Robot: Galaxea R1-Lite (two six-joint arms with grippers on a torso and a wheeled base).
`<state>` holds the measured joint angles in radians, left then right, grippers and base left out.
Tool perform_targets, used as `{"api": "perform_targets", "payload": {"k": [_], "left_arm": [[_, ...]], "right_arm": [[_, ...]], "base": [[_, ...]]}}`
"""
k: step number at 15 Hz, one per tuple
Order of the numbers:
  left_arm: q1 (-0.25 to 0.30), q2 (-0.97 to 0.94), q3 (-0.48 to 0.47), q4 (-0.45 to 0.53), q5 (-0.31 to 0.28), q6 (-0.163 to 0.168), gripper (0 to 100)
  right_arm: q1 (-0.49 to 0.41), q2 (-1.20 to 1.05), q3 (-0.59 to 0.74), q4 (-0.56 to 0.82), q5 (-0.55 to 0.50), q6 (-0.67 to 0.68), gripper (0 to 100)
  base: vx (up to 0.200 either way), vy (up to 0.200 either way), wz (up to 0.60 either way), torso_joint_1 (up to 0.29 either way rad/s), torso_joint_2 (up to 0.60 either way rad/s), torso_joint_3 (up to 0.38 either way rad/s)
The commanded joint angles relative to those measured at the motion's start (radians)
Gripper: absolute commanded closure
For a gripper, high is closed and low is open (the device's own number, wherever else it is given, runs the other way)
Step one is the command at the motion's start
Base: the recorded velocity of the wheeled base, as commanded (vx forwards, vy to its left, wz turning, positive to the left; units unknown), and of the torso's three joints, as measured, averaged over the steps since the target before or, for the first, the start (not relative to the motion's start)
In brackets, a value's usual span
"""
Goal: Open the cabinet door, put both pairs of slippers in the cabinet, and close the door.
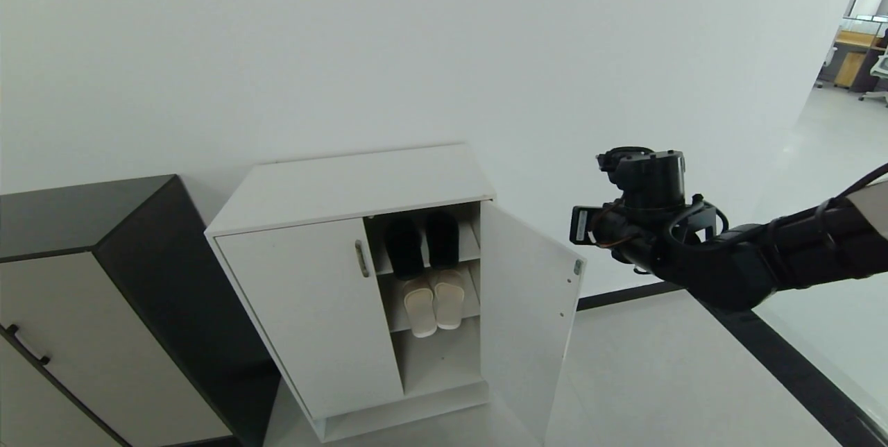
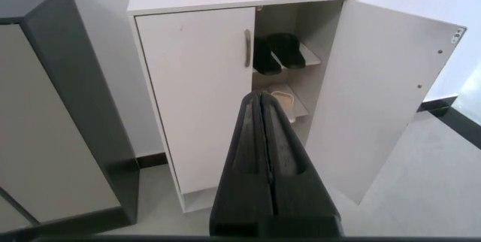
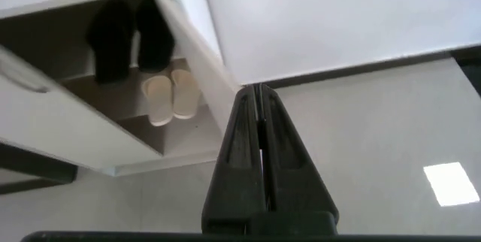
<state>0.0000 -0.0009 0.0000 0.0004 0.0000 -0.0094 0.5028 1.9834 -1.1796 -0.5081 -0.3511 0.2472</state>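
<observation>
White wall [image 1: 347, 30] fills the background; pale floor [image 1: 659, 377] w/ a black baseboard [image 1: 624, 294] along the wall foot. Dark cabinet [image 1: 139, 259] w/ light fronts stands on the L, just beside the white cabinet [image 1: 354, 187], narrow gap btwn them. White cabinet sits against the wall, two doors. L door [image 1: 312, 322] is flush and covers the L half. R door [image 1: 524, 308] is swung wide open, sticking out over the floor on the R side of the opening.

Right arm [image 1: 763, 259] comes in from the R at approx the height of the R door's top corner, and that door panel stands btwn the arm and the shelves. Top shelf [image 1: 472, 242] carries the black slippers [image 1: 423, 242], side by side. Middle shelf [image 1: 472, 298] carries the cream slippers [image 1: 433, 301], side by side, ends poking a bit past the shelf front. Both pairs are inside the cabinet's R half.

Right gripper [image 3: 260, 92]: fingers pressed together, nothing btwn them, tips near the R door's free edge; contact can't be told. Left gripper [image 2: 261, 98]: also clenched on nothing, hanging in front of the white cabinet, well apart from it, lined up approx w/ the seam btwn L door and opening. Small metal handle [image 1: 361, 258] sits upright on the L door's inner edge, beside the black slippers.
</observation>
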Motion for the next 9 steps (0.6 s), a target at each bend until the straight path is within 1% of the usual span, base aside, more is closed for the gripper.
{"api": "perform_targets", "payload": {"k": [1, 4, 9], "left_arm": [[0.0, 0.001, 0.0, 0.0, 0.0, -0.001, 100], [0.0, 0.001, 0.0, 0.0, 0.0, -0.001, 100], [0.002, 0.001, 0.0, 0.0, 0.0, -0.001, 100]], "right_arm": [[-0.027, 0.068, -0.029, -0.007, 0.0, 0.001, 100], [-0.056, 0.132, -0.051, -0.032, 0.0, 0.001, 100], [-0.069, 0.19, -0.064, -0.035, 0.0, 0.0, 100]], "base": [[0.0, 0.0, 0.0, 0.0, 0.0, 0.0], [0.0, 0.0, 0.0, 0.0, 0.0, 0.0], [0.0, 0.0, 0.0, 0.0, 0.0, 0.0]]}}
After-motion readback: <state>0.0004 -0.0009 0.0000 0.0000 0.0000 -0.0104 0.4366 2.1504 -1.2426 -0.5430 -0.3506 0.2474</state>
